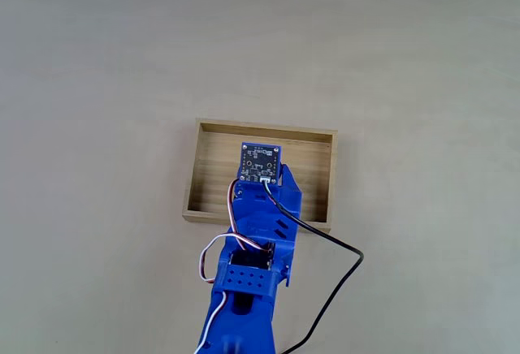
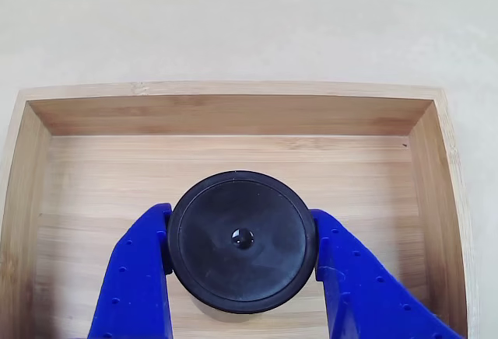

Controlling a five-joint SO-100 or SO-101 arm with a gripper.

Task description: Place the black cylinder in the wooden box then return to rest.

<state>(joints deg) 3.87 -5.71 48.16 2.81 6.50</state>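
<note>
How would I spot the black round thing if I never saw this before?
Find the pale wooden box on the light table. Over its plank floor, two blue fingers of the tool squeeze the black cylinder from both sides. It is the one dark, round thing there, with a tiny dot at its top's centre.

The wooden box [image 2: 233, 113] is pale, grained wood, smooth and matt. The black cylinder [image 2: 241, 238] looks matt plastic. The gripper [image 2: 241, 265] is glossy blue plastic. The table [image 1: 97, 62] is matt beige.

The blue arm [image 1: 252, 273] reaches forward, its end effector [image 2: 241, 242] pointing down, fingers [image 2: 136, 277] seemingly closed around something.
</note>
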